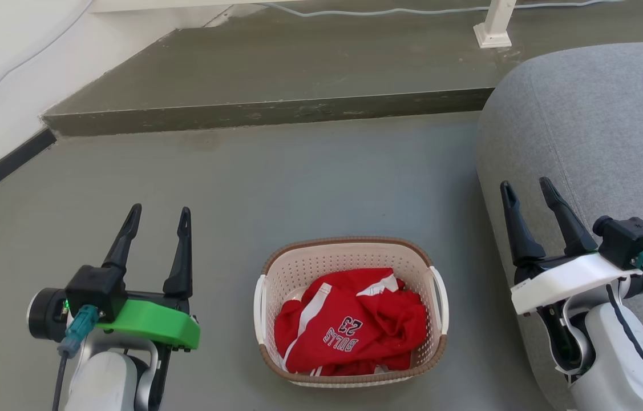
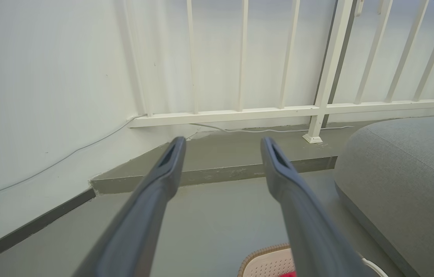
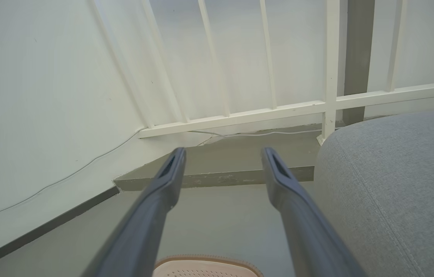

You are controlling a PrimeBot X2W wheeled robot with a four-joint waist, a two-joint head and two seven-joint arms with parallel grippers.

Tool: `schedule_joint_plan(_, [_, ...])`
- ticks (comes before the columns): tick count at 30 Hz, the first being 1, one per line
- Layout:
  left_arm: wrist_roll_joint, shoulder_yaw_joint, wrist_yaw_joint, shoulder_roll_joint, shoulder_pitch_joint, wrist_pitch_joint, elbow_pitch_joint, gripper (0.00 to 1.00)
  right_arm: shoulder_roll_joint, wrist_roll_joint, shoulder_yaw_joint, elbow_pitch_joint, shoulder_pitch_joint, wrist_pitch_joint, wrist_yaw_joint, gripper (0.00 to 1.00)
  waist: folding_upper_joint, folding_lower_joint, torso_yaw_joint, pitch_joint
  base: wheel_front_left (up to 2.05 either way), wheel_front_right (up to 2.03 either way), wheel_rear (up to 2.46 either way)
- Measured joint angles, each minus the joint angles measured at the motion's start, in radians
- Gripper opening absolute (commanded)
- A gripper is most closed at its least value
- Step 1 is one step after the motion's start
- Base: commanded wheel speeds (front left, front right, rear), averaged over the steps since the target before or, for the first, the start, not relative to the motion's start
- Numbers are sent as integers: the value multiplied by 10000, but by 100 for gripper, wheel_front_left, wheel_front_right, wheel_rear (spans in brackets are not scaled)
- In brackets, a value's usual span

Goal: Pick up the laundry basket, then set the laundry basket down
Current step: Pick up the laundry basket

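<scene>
In the head view the laundry basket (image 1: 310, 265) stands on the grey floor (image 1: 298, 182) at 6 o'clock with a red jersey (image 1: 350, 328) heaped inside. The left gripper (image 1: 160, 210) is at its 9 o'clock and the right gripper (image 1: 525, 184) at its 2 o'clock beside a grey sofa (image 1: 595, 131), both clear of it, fingers spread and empty. In the left wrist view the left gripper gapes over bare floor, with the basket's rim at 5 o'clock. In the right wrist view the right gripper is likewise parted and holds nothing, with the rim at 6 o'clock.
</scene>
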Motion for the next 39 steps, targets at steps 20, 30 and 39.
schedule_joint_plan(20, [-512, -19, -2, -12, -218, 0, 73, 100, 100, -73, -336, 2, -182, -2, 10, 100, 0, 0, -121, 830, 0, 0, 0])
schedule_joint_plan(30, [-604, -127, -17, -17, -632, 0, 326, 100, 228, -73, -543, 86, -460, -2, 12, 100, 0, 0, -221, 1643, 0, 0, 0])
schedule_joint_plan(39, [-782, -424, -61, -31, -1128, 0, 750, 100, 320, -71, -602, 500, -794, -2, 42, 100, 0, 0, -326, 2517, 0, 0, 0])
